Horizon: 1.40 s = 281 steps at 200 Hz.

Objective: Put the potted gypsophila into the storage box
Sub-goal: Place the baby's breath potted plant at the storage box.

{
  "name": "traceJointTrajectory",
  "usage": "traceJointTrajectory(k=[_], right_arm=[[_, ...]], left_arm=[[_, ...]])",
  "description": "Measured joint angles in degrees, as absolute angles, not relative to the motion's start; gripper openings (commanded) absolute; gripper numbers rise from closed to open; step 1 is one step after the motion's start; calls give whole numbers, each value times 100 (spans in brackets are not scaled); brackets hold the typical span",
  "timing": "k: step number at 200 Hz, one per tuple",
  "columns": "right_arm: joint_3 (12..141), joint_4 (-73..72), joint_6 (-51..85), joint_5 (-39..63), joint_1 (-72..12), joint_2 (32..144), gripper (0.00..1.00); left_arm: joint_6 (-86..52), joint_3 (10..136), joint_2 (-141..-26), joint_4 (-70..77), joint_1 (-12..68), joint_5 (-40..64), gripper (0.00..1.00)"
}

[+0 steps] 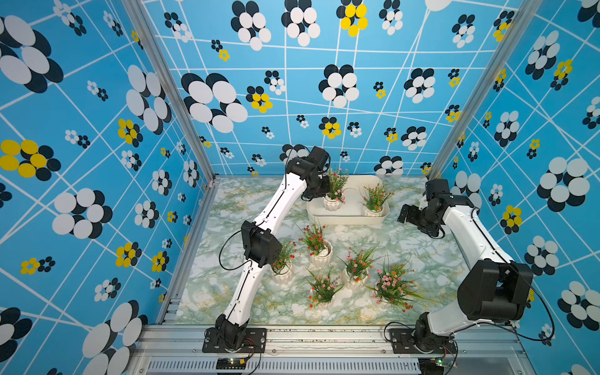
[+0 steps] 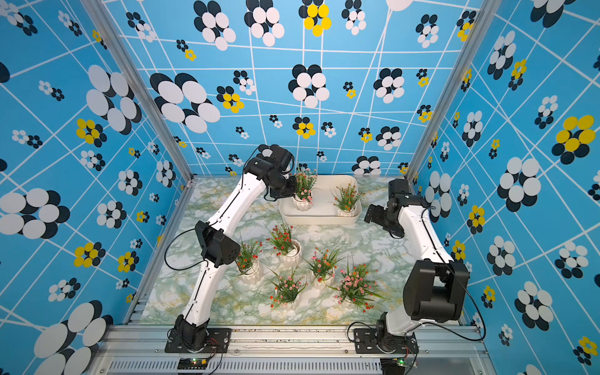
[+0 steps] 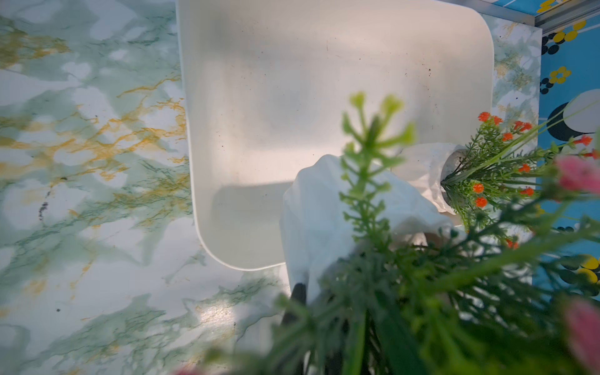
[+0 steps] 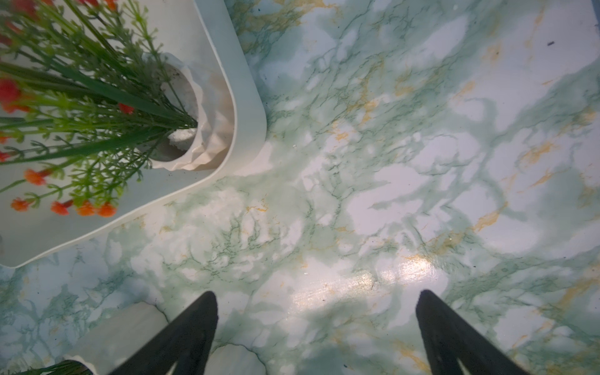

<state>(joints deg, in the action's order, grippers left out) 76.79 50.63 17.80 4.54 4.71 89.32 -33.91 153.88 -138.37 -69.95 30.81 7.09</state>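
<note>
**Two pots at the box, five still out**

The box [image 1: 344, 222] stands at the back of the worktop [image 1: 422, 259]. An orange-flowered pot [image 1: 373, 211] sits upright in its near right corner, already placed. The left claw [image 1: 324, 192] is pressed together on a pink-flowered pot [image 1: 331, 204] at the box's near left corner. Whether that pot rests on the box floor or hangs just above it cannot be told. The right claw [image 4: 317, 293] is spread and empty over bare worktop just beside the box's right end.

Five pots [image 1: 282, 276] [image 1: 321, 256] [image 1: 354, 280] [image 1: 323, 287] [image 1: 394, 285] stand upright on the worktop in front of the box, untouched.

Count: seven pots, one box, two claws. By my reckoning one pot is done, one still needs releasing, perhaps after some lowering, and five are left.
</note>
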Motion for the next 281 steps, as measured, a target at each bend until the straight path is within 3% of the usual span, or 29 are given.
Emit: traceJointTrajectory(k=[109, 281], right_arm=[[7583, 5037, 1715, 775, 482, 9122, 97], [7570, 5028, 1719, 834, 482, 9242, 97]], left_arm=[[-3688, 15423, -14851, -5909, 3592, 755, 0], [-3820, 15426, -15238, -5312, 3577, 1170, 3]])
